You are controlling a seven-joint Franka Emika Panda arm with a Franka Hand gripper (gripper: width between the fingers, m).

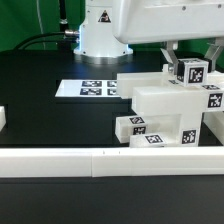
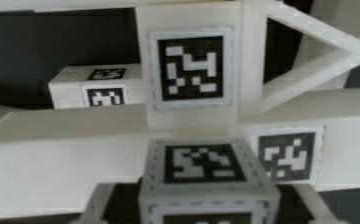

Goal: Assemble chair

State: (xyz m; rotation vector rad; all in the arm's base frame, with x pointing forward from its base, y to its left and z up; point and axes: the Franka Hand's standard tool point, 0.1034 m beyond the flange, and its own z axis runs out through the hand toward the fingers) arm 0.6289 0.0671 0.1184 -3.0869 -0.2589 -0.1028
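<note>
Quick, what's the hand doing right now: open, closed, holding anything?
Hand: closed on a white tagged post.

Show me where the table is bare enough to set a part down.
Bare: the black table between the marker board and border rail. Crowded: the exterior view's right, where chair parts stack and the gripper holds a post.

Tag markers point(image 2: 191, 67) on chair point(image 1: 165, 100), no text
</note>
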